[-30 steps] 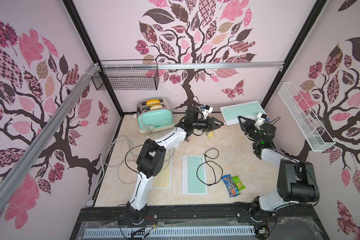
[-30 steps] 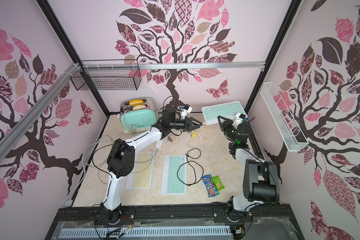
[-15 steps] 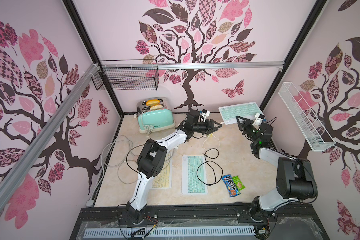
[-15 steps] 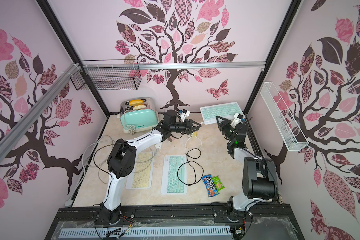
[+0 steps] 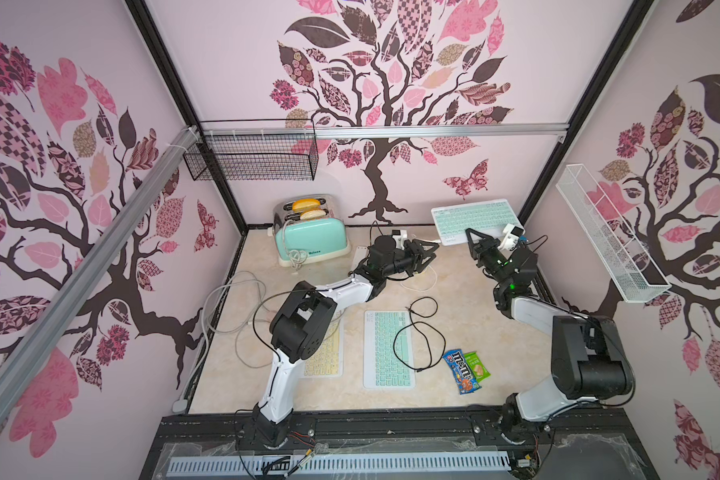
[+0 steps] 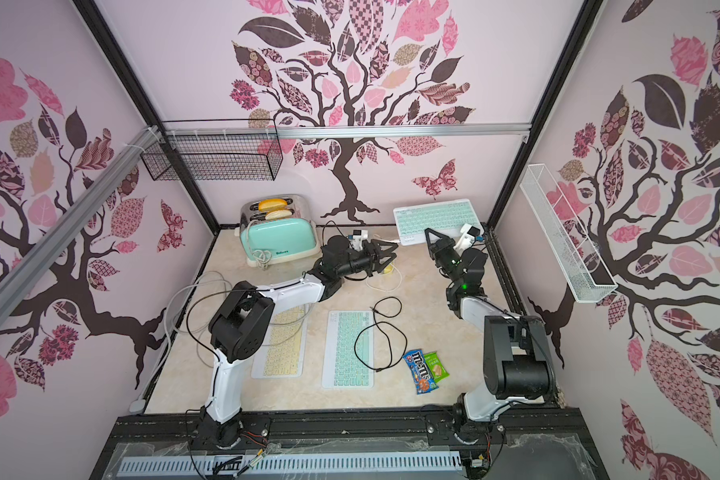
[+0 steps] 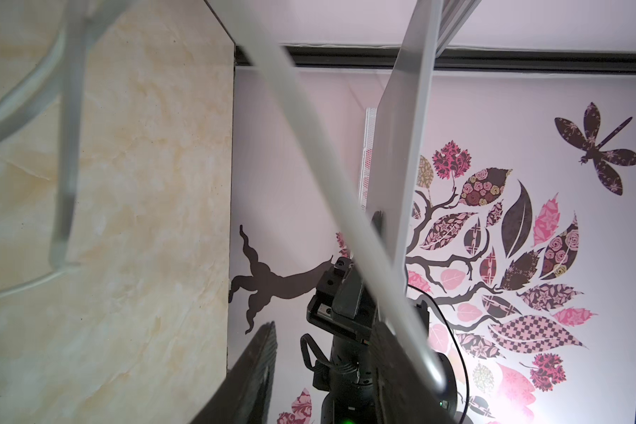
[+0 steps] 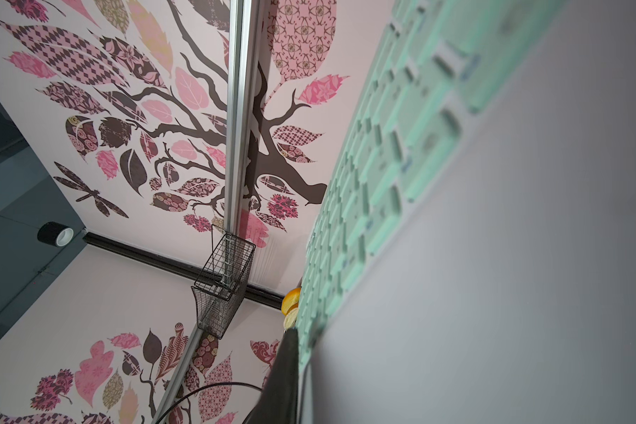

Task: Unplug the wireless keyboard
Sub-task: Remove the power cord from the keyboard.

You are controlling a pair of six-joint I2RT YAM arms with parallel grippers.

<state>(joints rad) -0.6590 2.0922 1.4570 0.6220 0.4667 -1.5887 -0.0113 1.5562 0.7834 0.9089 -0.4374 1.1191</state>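
Well in front of the toaster (image 5: 310,235) and off to its right, closest to the front edge of the table (image 5: 466,299), two candy packets (image 5: 466,371) lie side by side. Also in front of the toaster lies a flat green keyboard (image 5: 388,349). A yellow keyboard (image 5: 324,356) sits just beside it on the toaster's side, partly hidden under the left arm. A black cable (image 5: 417,332) loops loosely over the green one's right edge and the bare table next to it.

Nearer the toaster and to its right, the left gripper (image 5: 432,253) is held level, high over the table. Its fingers (image 7: 254,370) are spread. A white cable (image 7: 309,147) runs through the gap, close along one of them, and its slack curls on the table below.

Further right of the toaster, by the back wall, the lifted keyboard (image 5: 470,217) is off the table and tilted. The right gripper (image 5: 474,235) pinches its near edge. In both top views the white cable reaches the keyboard's corner nearest the toaster and looks plugged in.

Above the toaster a black wire basket (image 5: 250,156) hangs on the back wall. Far to the toaster's right, a white wire basket (image 5: 612,241) hangs on the side wall.
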